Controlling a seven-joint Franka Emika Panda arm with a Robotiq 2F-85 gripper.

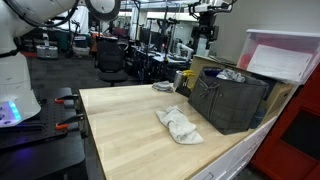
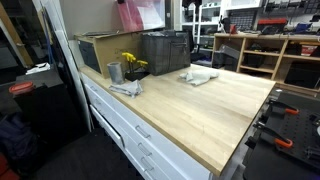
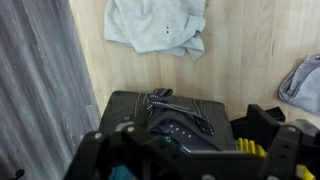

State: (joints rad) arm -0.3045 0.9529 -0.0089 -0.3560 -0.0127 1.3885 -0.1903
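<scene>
Broadly, the wooden worktable (image 1: 120, 115) is bearing a dark fabric bin (image 1: 235, 100) near one edge, with a crumpled white cloth (image 1: 178, 125) lying near it; the gripper (image 3: 195, 140) is hovering well above the bin, jaws standing wide and holding nothing.

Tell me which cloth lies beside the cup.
The grey cloth, crumpled next to the cup; the white cloth lies apart, in front of the bin.
</scene>
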